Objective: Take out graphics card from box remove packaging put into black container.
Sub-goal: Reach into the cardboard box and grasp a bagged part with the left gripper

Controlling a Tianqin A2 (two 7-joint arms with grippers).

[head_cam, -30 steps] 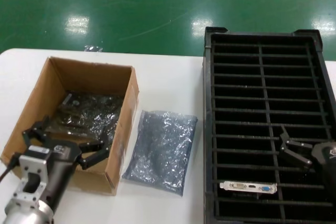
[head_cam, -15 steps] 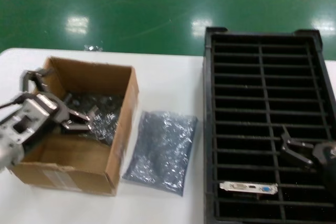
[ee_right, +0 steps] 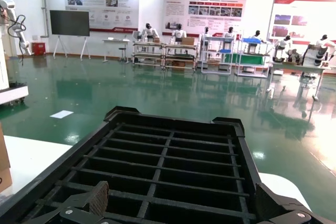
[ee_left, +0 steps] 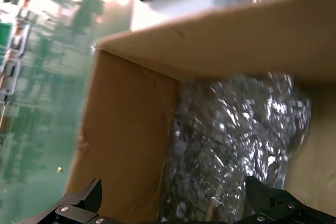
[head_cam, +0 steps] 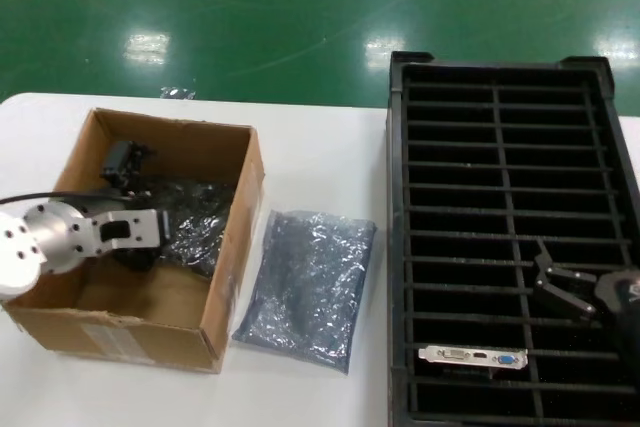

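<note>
Left gripper (head_cam: 128, 209) reaching into the box (head_cam: 222, 277).
Its fingers spread wide, empty, over bagged cards (ee_left: 236, 145). The right gripper (head_cam: 560, 285) hangs open above the black container (head_cam: 400, 247), which holds one graphics card (head_cam: 473, 356); empty packaging (head_cam: 308, 287) lies between.

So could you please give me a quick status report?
Left gripper open inside box, over bagged card. Right gripper open above black container. One bare card slotted. Empty bag on table.
</note>
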